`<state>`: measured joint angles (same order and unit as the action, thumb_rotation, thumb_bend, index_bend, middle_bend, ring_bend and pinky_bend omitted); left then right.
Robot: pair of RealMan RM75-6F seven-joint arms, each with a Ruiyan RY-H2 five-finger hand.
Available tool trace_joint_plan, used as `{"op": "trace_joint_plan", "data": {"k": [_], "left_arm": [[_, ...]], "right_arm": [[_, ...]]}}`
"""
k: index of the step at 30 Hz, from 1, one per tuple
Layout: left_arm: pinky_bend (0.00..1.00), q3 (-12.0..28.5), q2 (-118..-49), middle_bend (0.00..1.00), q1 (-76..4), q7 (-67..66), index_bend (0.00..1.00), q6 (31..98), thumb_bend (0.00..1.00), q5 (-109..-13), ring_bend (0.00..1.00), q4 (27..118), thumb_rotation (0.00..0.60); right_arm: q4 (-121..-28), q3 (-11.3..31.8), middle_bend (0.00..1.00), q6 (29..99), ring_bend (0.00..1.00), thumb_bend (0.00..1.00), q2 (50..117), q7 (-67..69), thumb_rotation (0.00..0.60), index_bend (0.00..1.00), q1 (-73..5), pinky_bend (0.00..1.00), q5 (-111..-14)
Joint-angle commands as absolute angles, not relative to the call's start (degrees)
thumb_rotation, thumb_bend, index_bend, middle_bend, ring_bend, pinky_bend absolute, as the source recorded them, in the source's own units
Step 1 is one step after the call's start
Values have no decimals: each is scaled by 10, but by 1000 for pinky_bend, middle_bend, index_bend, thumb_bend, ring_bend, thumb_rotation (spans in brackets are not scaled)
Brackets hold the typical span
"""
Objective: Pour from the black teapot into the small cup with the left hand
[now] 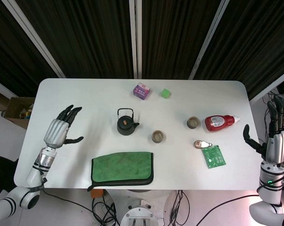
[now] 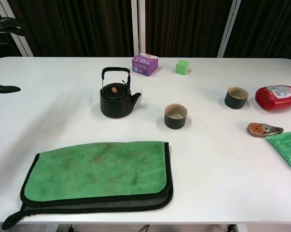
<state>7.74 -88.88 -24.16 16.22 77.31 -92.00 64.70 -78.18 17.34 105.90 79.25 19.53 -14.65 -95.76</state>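
Reaching comes first: left hand (image 1: 61, 128) hangs spread & empty, well left of black teapot (image 1: 125, 123). Small cup (image 1: 158, 136) sits just right of teapot, off its spout. Judgement: hook the upright handle squarely, lift level, tilt slowly.

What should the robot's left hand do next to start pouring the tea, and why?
Probably reach toward the black teapot and grasp its raised handle. The left hand is open and holds nothing, hovering off to the teapot's side, not touching it. The teapot stands upright with its spout toward the nearer small cup, so nothing can pour until it is picked up.
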Motion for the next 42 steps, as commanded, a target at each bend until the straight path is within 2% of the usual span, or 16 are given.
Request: {"op": "trace_joint_plan", "data": {"k": [1, 9, 12, 15, 19, 24, 28, 38, 42], "left_arm": [[165, 76, -886, 126, -246, 160, 41, 775, 0, -922, 53, 653, 600], [165, 85, -872, 135, -291, 173, 41, 745, 0, -927, 53, 683, 600], [165, 98, -868, 138, -326, 170, 46, 711, 0, -924, 53, 695, 600], [165, 124, -868, 138, -380, 154, 53, 624, 0, -888, 54, 702, 599], [165, 154, -867, 145, -442, 133, 54, 503, 0, -819, 55, 706, 520], [167, 181, -873, 205, -519, 118, 107, 390, 10, -763, 96, 686, 493], [167, 195, -881, 240, -565, 119, 123, 315, 56, -713, 110, 657, 439], [166, 187, -909, 245, -618, 109, 123, 225, 6, -634, 109, 581, 324], [164, 172, -912, 294, -635, 92, 123, 198, 0, -607, 109, 561, 315]], "right_arm": [[-782, 168, 0, 1056, 0, 454, 794, 195, 600, 0, -146, 0, -956], [-772, 148, 0, 1043, 0, 452, 794, 194, 600, 0, -142, 0, -952], [-771, 144, 0, 1039, 0, 451, 792, 191, 600, 0, -142, 0, -951], [-772, 141, 0, 1036, 0, 451, 792, 188, 600, 0, -143, 0, -950], [-773, 133, 0, 1032, 0, 451, 794, 181, 600, 0, -143, 0, -956], [-772, 123, 0, 1025, 0, 453, 790, 166, 600, 0, -142, 0, -958], [-772, 123, 0, 1023, 0, 455, 789, 167, 600, 0, -140, 0, -951], [-764, 122, 0, 1026, 0, 454, 788, 176, 600, 0, -140, 0, -951], [-760, 121, 0, 1028, 0, 455, 790, 182, 600, 0, -139, 0, -948]]}}
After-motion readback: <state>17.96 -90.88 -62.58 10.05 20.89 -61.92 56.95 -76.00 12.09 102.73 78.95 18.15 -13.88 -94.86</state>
